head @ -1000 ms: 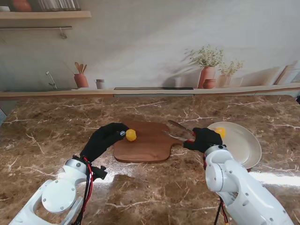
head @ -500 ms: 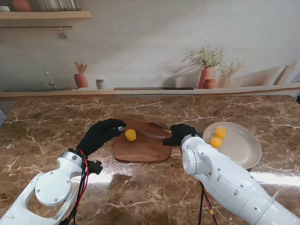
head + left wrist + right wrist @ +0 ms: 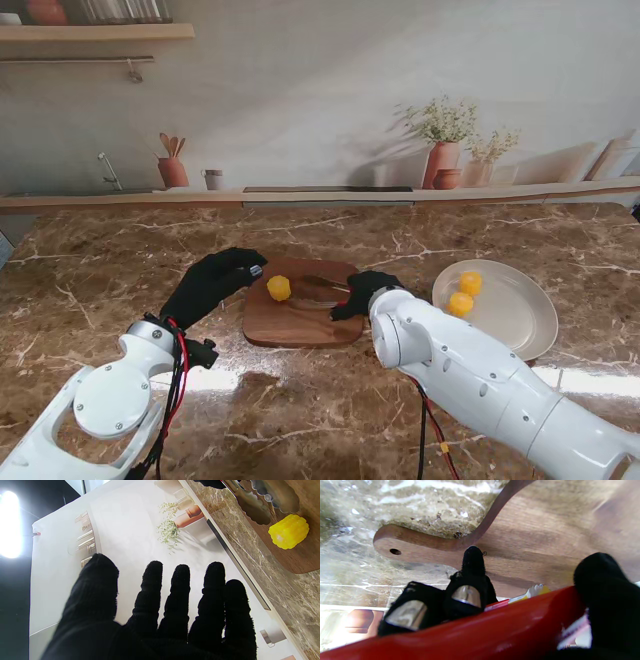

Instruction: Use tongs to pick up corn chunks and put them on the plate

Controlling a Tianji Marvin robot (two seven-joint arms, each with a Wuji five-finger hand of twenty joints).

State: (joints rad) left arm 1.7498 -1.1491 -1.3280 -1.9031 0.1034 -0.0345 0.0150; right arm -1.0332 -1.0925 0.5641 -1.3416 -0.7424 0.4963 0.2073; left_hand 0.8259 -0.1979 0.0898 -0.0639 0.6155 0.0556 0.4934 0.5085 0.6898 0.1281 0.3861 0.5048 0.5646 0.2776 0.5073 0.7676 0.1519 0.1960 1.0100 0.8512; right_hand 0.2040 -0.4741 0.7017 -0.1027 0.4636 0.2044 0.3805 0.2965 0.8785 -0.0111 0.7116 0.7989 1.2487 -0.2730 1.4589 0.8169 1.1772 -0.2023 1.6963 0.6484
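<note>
Our right hand (image 3: pixel 357 294) has swung back from the plate (image 3: pixel 520 320) over the last second and now sits over the board (image 3: pixel 300 325), fingers wrapped around the red handle of the tongs (image 3: pixel 318 290). The plate already carried two corn chunks a second ago, one hidden behind our right hand; it still carries both, so the last drop landed and this is the return leg. One chunk (image 3: pixel 279 288) is left on the board, at its far-left part, and the tong tips now point at it from just beside it, with the blades apart and nothing between them in the left wrist view. Left hand (image 3: pixel 215 283) is empty, fingers spread, hovering at the board's left edge near that chunk; it has barely moved. We judge the task about two thirds done: next step is to straddle the last chunk with the tips and squeeze. Risk: the chunk is round and ribbed and stands on its cut end, so a skewed close could knock it toward the left hand or off the board. Right wrist view shows handle, board and a bit of the chunk by the tong tips.
</note>
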